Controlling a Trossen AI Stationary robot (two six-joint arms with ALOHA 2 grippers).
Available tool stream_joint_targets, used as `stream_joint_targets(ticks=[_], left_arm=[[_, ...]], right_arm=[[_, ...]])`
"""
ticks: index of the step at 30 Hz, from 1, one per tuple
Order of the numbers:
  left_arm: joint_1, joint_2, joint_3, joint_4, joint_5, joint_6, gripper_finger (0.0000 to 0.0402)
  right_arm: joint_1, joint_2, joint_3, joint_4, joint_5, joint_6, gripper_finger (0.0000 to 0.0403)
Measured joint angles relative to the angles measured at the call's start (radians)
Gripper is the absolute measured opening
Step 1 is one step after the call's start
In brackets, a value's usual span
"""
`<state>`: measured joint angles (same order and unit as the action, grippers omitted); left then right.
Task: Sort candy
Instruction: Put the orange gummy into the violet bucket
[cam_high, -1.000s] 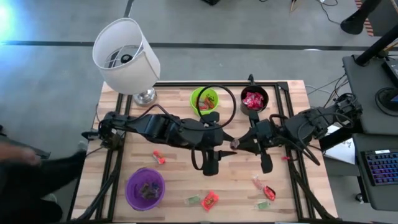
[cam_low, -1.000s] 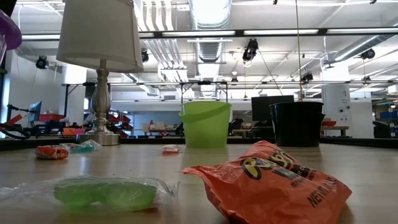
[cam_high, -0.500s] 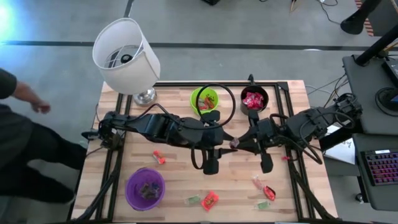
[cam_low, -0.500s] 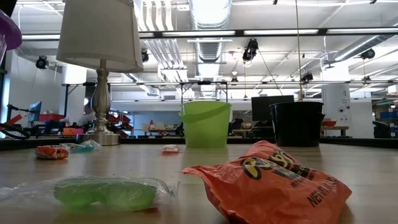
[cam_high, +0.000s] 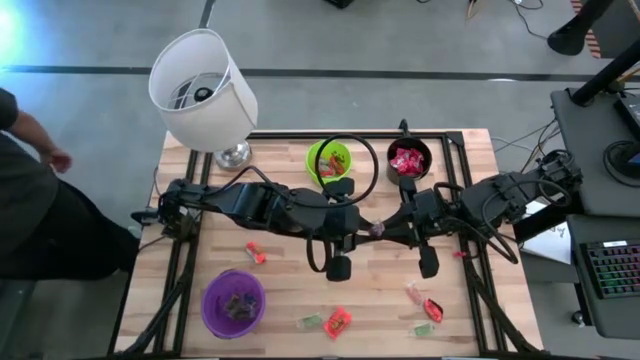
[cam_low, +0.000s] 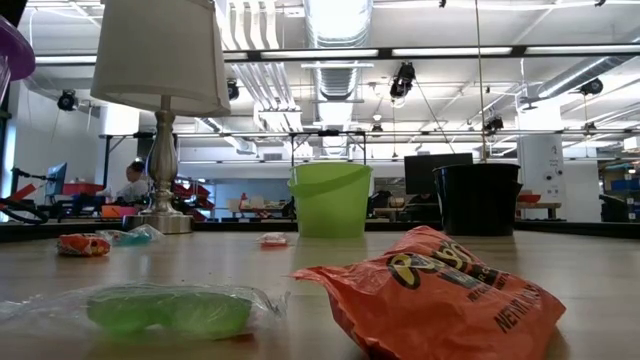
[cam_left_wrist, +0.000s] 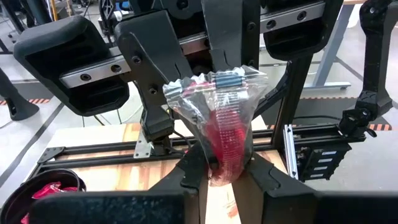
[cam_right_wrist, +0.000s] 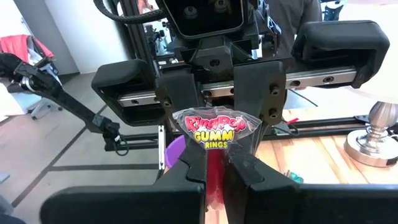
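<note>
- Nearest, at six o'clock on the table (cam_high: 280, 290): loose candy (cam_high: 338, 320), including an orange packet (cam_low: 440, 290).
- At centre, left gripper (cam_high: 367, 229) and right gripper (cam_high: 385, 230) meet, both pinched onto one gummy-ring packet (cam_right_wrist: 214, 133).
- Farther, twelve o'clock: green cup (cam_high: 328, 160), black cup (cam_high: 408, 162) with red sweets.

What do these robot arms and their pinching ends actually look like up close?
Both arms are matte black, built of chunky rounded segments with black cables looping alongside. The left end effector and right end effector each carry two flat black fingers that slide on a silver rail beneath boxy black housings. No markings show.
</note>
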<state>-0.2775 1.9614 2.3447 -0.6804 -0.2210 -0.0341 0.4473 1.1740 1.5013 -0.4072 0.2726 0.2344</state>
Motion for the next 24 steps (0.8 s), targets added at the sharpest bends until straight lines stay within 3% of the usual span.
stream_joint_targets(ticks=[6, 15, 21, 24], left_arm=[[0.001, 0.000, 0.000, -0.001, 0.000, 0.000, 0.0035], [0.002, -0.007, 0.000, -0.035, -0.002, 0.000, 0.0034], [-0.001, -0.052, 0.001, -0.280, 0.004, -0.080, 0.0034], [-0.006, -0.080, 0.001, -0.437, 0.067, -0.155, 0.0034]], right_arm=[[0.000, 0.000, 0.000, -0.004, -0.002, -0.005, 0.0033], [0.000, -0.003, 0.001, -0.006, -0.017, 0.001, 0.0136], [0.000, -0.054, 0.000, -0.006, -0.014, 0.001, 0.0169], [0.000, -0.078, 0.002, -0.007, -0.014, 0.001, 0.0172]])
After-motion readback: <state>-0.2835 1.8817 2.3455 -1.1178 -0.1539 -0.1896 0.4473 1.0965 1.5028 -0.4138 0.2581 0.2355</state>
